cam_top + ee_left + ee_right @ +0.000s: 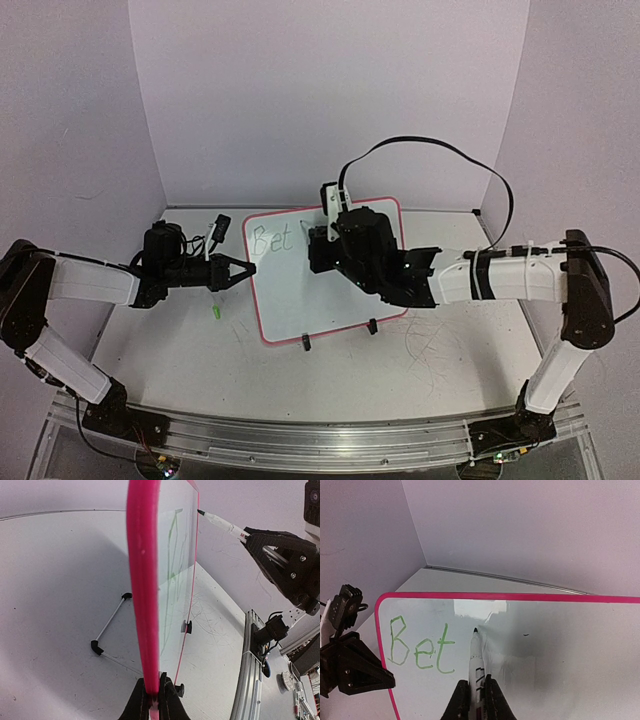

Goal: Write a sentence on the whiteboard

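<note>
Two hands: both are clamped, each on a different thing.
Left hand (155, 700): its fingers are pressed together on the pink-red rim at the left edge of the whiteboard (142, 580). In the top view the left hand (243, 268) reaches in from the left and meets that edge about halfway along.
Right hand (476, 692): its fingers are closed on the barrel of a white marker (476, 655). In the top view the right hand (327, 232) hangs over the far part of the board, its arm coming in from the right.
Marker tip: dark and pointed at the board's face, just right of the "t". I cannot tell whether it touches.
Sentence (422, 650): thin green letters reading "Bet", in the far-left corner of the board.
Whiteboard (330, 290): it stands tilted on its small black feet (307, 345) in the middle of the worktop (170, 350), between the two hands. Right of the marker its glossy face is bare apart from one tiny dark mark.
Stand: the left wrist view shows a thin wire leg (107, 630) with black ends behind the board.
Worktop: white, with faint scribbled lines (430, 350) near the board's right side.
Small green thing (215, 313): it lies on the worktop just near of the left hand, apart from the board.
</note>
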Controlling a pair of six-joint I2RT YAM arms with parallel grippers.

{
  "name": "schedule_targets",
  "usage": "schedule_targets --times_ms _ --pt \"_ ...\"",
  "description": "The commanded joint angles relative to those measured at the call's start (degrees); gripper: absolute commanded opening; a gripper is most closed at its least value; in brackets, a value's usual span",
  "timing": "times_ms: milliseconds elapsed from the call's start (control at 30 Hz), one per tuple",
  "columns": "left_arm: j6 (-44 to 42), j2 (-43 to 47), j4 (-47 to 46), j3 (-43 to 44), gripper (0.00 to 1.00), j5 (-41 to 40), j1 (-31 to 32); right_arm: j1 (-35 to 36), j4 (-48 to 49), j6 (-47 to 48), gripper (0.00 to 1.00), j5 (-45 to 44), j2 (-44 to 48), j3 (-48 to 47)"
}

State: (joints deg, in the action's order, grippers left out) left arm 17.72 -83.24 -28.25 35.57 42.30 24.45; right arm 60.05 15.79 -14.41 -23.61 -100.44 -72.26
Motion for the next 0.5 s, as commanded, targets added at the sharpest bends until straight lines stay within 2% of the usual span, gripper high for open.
schedule_targets --times_ms 0,467 --pt "-3.0 0.8 1.3 1.9 0.00 -2.4 0.3 0.1 1.2 0.8 0.00 -1.8 -1.7 -3.9" --pt "-3.0 1.1 1.5 2.0 0.00 -2.5 0.3 0.2 -1.9 -1.1 0.00 -1.9 -2.7 -4.3"
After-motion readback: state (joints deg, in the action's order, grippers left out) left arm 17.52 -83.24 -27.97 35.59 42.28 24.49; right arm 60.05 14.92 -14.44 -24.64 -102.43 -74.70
